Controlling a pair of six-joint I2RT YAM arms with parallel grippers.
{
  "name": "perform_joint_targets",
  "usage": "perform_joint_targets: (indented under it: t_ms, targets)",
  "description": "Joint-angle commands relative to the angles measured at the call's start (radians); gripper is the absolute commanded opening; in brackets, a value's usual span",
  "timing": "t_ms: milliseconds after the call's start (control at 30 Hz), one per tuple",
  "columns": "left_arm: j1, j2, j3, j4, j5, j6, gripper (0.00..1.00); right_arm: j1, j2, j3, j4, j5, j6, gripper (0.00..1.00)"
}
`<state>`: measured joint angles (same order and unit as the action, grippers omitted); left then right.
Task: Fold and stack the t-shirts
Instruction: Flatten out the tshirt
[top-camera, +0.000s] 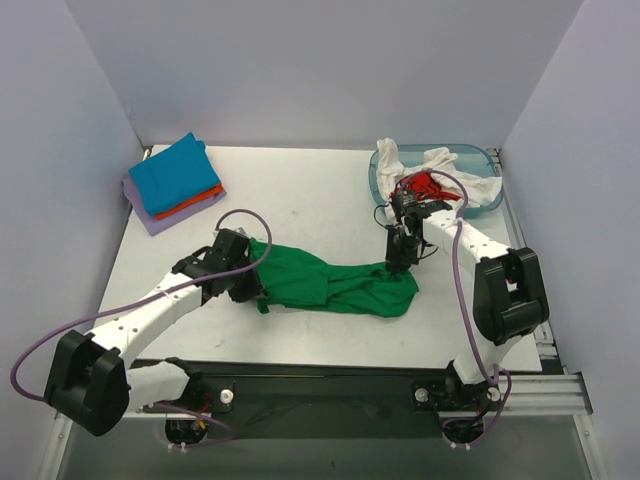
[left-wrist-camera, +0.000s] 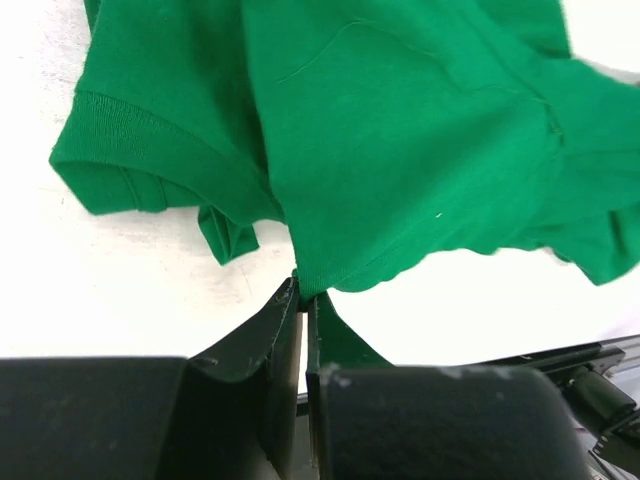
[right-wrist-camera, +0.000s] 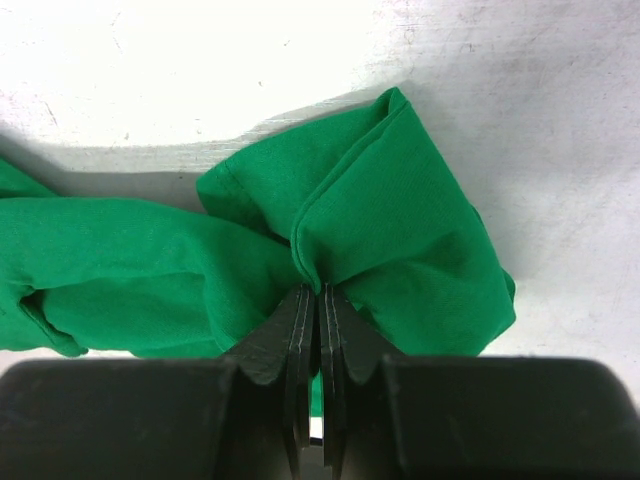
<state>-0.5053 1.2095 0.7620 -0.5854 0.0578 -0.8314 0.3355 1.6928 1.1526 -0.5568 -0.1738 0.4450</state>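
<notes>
A bright green t-shirt (top-camera: 335, 283) lies crumpled and stretched across the middle of the table. My left gripper (top-camera: 250, 285) is shut on its left hem (left-wrist-camera: 305, 280); a sleeve (left-wrist-camera: 130, 150) hangs to the left in the left wrist view. My right gripper (top-camera: 398, 262) is shut on a bunched fold (right-wrist-camera: 318, 275) at the shirt's right end. A folded stack of blue, orange and lavender shirts (top-camera: 173, 182) sits at the back left. A white shirt (top-camera: 440, 165) and a red one (top-camera: 425, 185) lie in the tub.
A translucent blue plastic tub (top-camera: 485, 160) stands at the back right. Grey walls close the table on three sides. The table's front edge (top-camera: 330, 362) runs just beyond the arm bases.
</notes>
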Motion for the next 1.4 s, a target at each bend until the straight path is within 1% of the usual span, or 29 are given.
perform_joint_targets:
  t_ms: [0, 100, 133, 233, 333, 367, 467, 500, 600, 633, 733, 767, 900, 1000, 1033, 1100, 1167, 1267, 1367]
  targets:
    - [-0.002, -0.053, 0.06, -0.066, -0.024, -0.012, 0.0, 0.005, -0.057, -0.005, -0.048, -0.012, -0.003, 0.03]
    - [0.004, -0.073, 0.086, -0.094, -0.044, -0.015, 0.0, 0.013, -0.111, -0.024, -0.061, -0.018, -0.005, 0.03]
    - [0.008, -0.088, 0.105, -0.109, -0.05, -0.014, 0.0, 0.016, -0.152, -0.03, -0.069, -0.018, -0.003, 0.03]
    - [0.051, -0.126, 0.14, -0.143, -0.082, -0.006, 0.0, 0.033, -0.238, -0.056, -0.091, -0.021, -0.014, 0.02]
    - [0.141, -0.178, 0.16, -0.178, -0.082, 0.015, 0.0, 0.072, -0.315, -0.076, -0.132, -0.02, -0.051, 0.02]
    - [0.199, -0.194, 0.174, -0.189, -0.079, 0.032, 0.0, 0.086, -0.332, -0.079, -0.147, -0.016, -0.063, 0.02]
    - [0.281, -0.255, 0.189, -0.221, -0.079, 0.075, 0.0, 0.147, -0.387, -0.097, -0.221, 0.011, -0.088, 0.02]
    - [0.325, -0.278, 0.192, -0.24, -0.082, 0.084, 0.0, 0.16, -0.4, -0.105, -0.254, 0.011, -0.088, 0.02]
    - [0.39, -0.307, 0.189, -0.28, -0.093, 0.115, 0.0, 0.177, -0.45, -0.157, -0.317, -0.006, -0.08, 0.1]
    - [0.404, -0.315, 0.183, -0.287, -0.093, 0.123, 0.0, 0.178, -0.475, -0.178, -0.334, 0.017, -0.074, 0.14]
    - [0.444, -0.341, 0.143, -0.309, -0.098, 0.124, 0.0, 0.174, -0.515, -0.212, -0.387, 0.109, -0.032, 0.23]
    - [0.451, -0.349, 0.132, -0.312, -0.095, 0.126, 0.0, 0.169, -0.521, -0.223, -0.396, 0.123, -0.026, 0.24]
    - [0.462, -0.375, 0.091, -0.312, -0.095, 0.126, 0.0, 0.146, -0.496, -0.226, -0.414, 0.148, 0.007, 0.28]
    - [0.462, -0.38, 0.08, -0.304, -0.072, 0.126, 0.0, 0.148, -0.472, -0.199, -0.405, 0.143, -0.006, 0.29]
    - [0.462, -0.381, 0.071, -0.3, -0.064, 0.126, 0.0, 0.146, -0.466, -0.186, -0.394, 0.135, -0.021, 0.33]
    - [0.462, -0.386, 0.06, -0.289, -0.058, 0.123, 0.0, 0.146, -0.452, -0.137, -0.341, 0.1, -0.049, 0.36]
    - [0.462, -0.387, 0.043, -0.283, -0.023, 0.118, 0.0, 0.146, -0.427, -0.099, -0.299, 0.076, -0.077, 0.4]
    - [0.462, -0.395, 0.027, -0.278, -0.004, 0.114, 0.0, 0.154, -0.351, -0.03, -0.188, 0.014, -0.101, 0.41]
    - [0.461, -0.404, 0.013, -0.274, 0.005, 0.107, 0.0, 0.18, -0.228, 0.039, -0.102, -0.041, -0.109, 0.41]
